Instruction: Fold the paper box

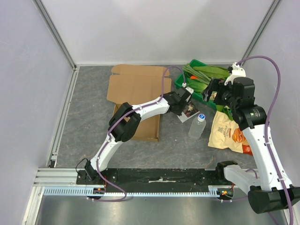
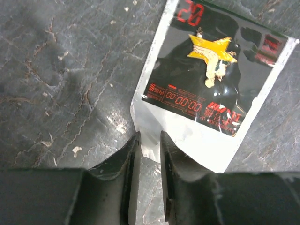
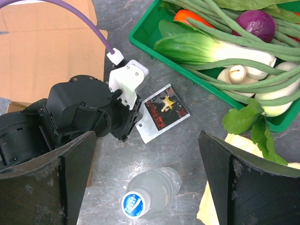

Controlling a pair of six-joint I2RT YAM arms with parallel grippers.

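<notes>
The paper box (image 1: pixel 133 89) is an open brown cardboard box at the back left of the table, and its edge shows in the right wrist view (image 3: pixel 47 47). My left gripper (image 1: pixel 186 108) reaches past its right side, away from the cardboard. Its jaws (image 2: pixel 149 137) have narrowed around the white corner of a small black sachet with a gold star (image 2: pixel 211 79), with a slim gap still showing between them. My right gripper (image 3: pixel 146 136) hovers open above the table right of the box, with nothing between its fingers.
A green tray (image 1: pixel 180 80) of vegetables stands at the back right. A clear water bottle with a blue cap (image 1: pixel 197 126) stands below the sachet (image 1: pixel 191 112). A tan-and-orange snack bag (image 1: pixel 227 133) lies under the right arm.
</notes>
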